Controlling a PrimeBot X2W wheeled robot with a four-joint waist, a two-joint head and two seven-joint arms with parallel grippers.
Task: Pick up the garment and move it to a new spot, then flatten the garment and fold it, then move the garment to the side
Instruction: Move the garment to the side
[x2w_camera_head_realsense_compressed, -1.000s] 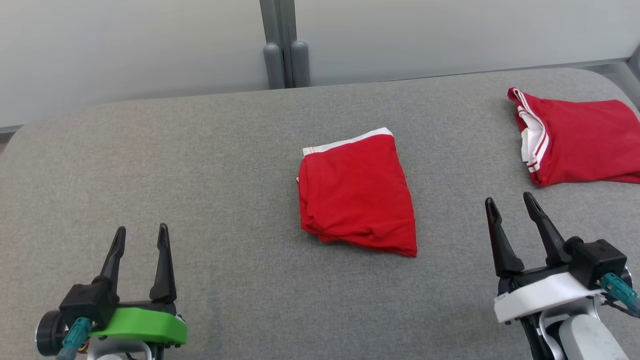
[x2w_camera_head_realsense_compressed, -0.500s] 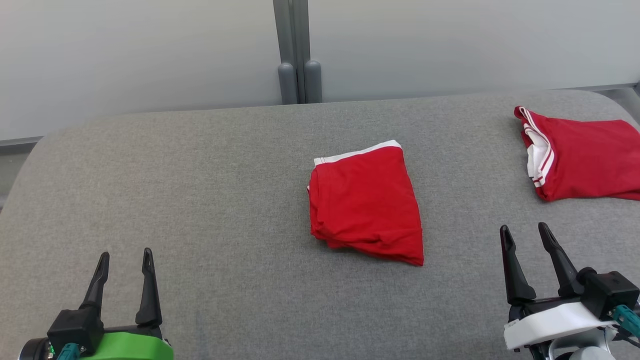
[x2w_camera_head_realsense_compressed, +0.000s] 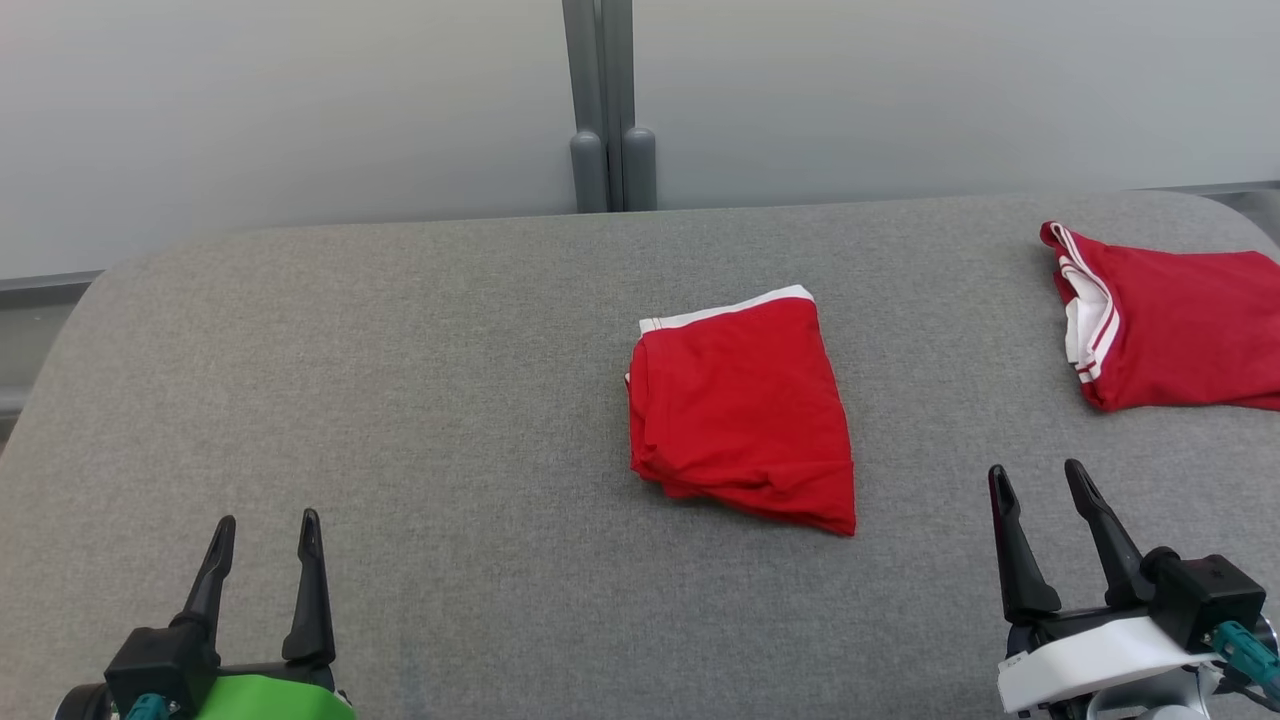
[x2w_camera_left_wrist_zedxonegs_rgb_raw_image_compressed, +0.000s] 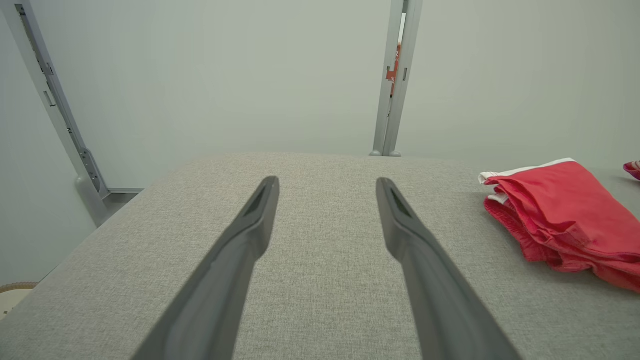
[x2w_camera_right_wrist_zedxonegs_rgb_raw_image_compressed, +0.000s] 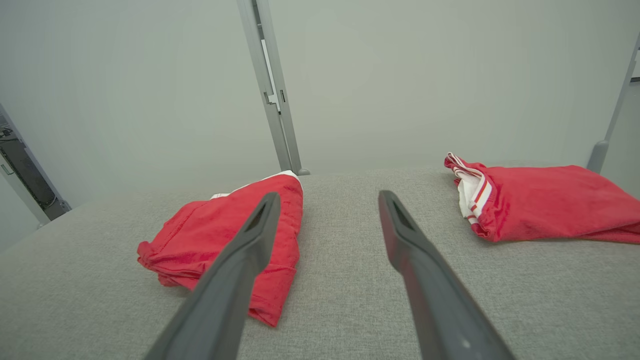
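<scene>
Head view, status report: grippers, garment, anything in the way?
Left gripper open, empty. Right gripper open, empty. Folded red garment lies mid grey surface, untouched. Second red garment far right, apart, not in the way.

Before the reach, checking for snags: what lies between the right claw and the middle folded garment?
Bare grey padded surface between the right claw and folded garment, per the head view.

Left gripper (x2w_camera_head_realsense_compressed: 267, 520): jaws spread wide, holding nothing, fingers pointing forward.
Right gripper (x2w_camera_head_realsense_compressed: 1036, 470): jaws spread wide, holding nothing.
</scene>
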